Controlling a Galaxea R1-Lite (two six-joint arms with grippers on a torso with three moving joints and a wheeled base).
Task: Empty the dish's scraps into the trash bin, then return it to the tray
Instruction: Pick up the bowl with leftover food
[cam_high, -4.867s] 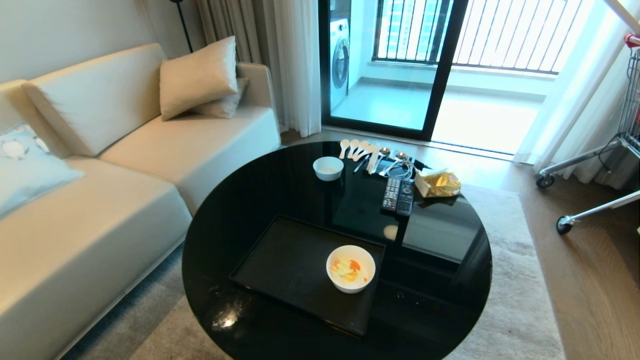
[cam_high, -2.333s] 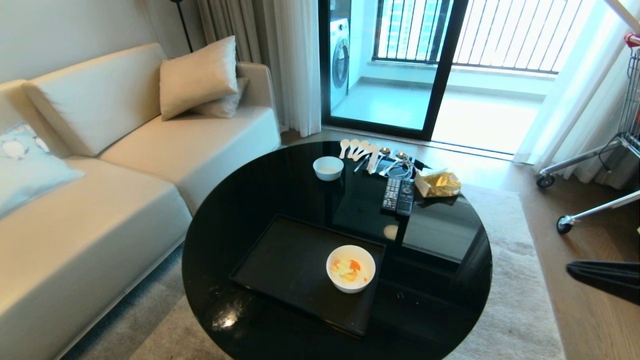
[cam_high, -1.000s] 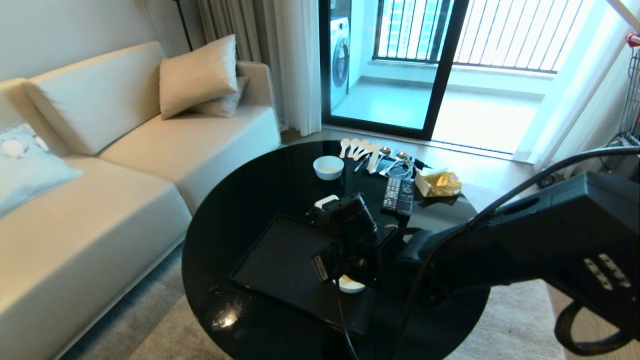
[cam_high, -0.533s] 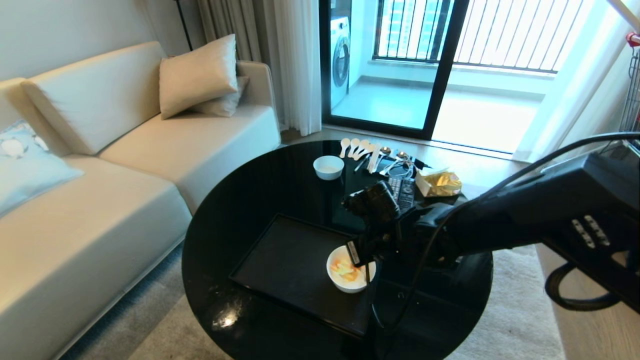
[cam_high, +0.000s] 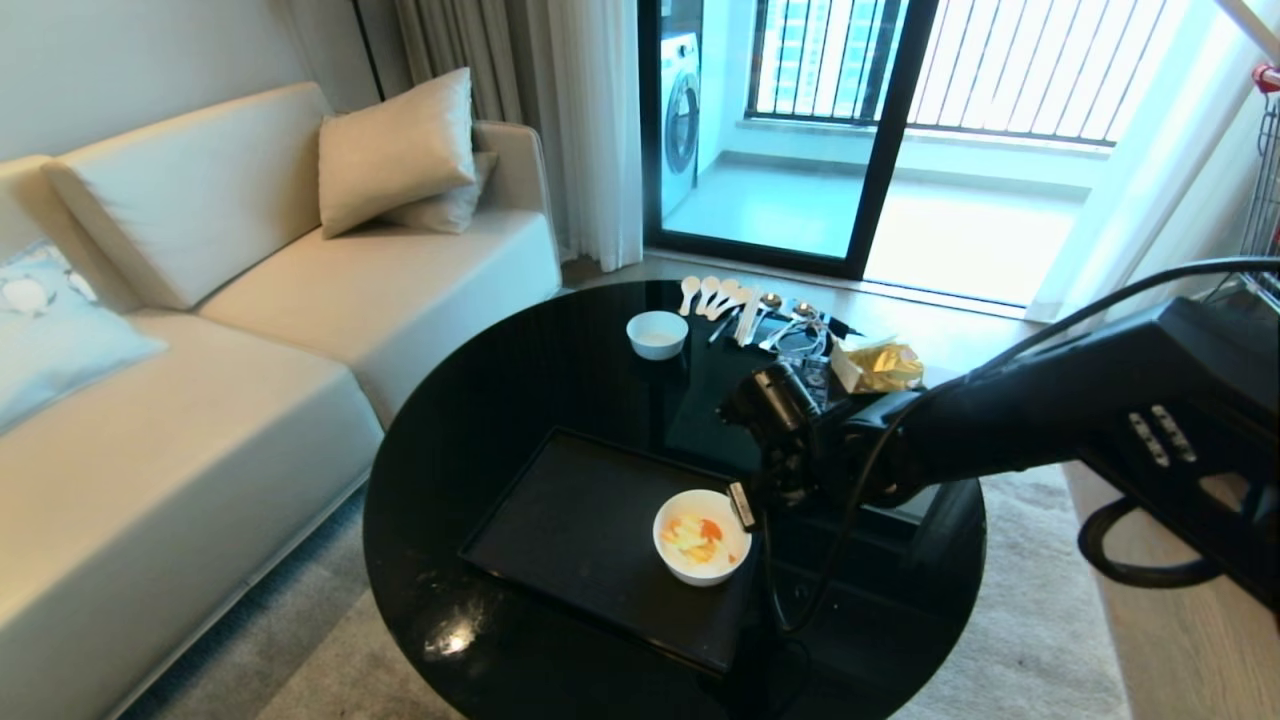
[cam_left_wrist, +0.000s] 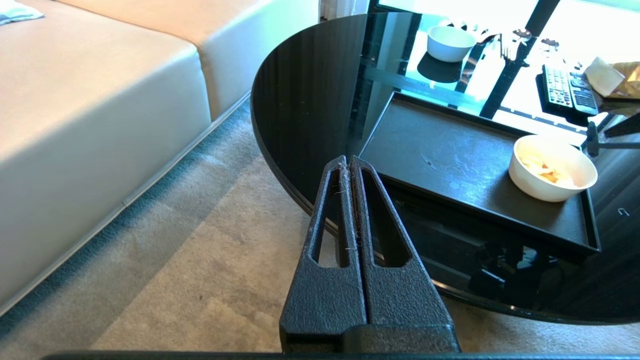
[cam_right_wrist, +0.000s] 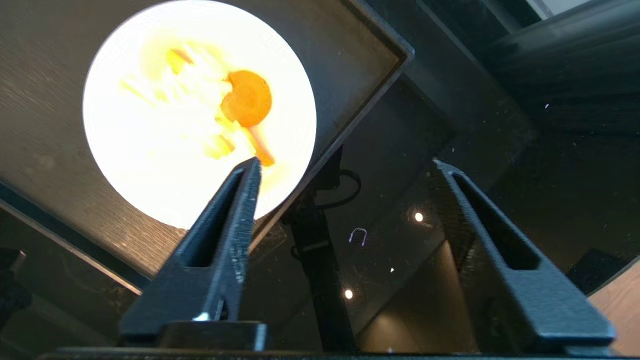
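Head view: the tray (cam_high: 580, 520) lies on the round black table (cam_high: 480, 400), and every place below is given from it. The dish (cam_high: 701, 537) stands on the tray in its right corner nearest the remotes (cam_high: 800, 375), upright, with the scraps (cam_high: 697, 538) inside: an orange round and pale yellow strips. The right gripper (cam_high: 742, 506) hangs just above the dish's right rim, at the tray's right edge, the arm reaching in from the right. In the right wrist view its fingers (cam_right_wrist: 235, 210) stand well apart and hold nothing; one finger lies over the dish (cam_right_wrist: 199, 110) rim, the other over bare table beyond the tray (cam_right_wrist: 360, 90) corner. The left gripper (cam_left_wrist: 350, 165) is parked off the tray's near left side, over the carpet (cam_left_wrist: 190, 260), its fingers pressed together and empty. A smaller bowl (cam_high: 657, 335) sits beyond the tray's far side, well apart.
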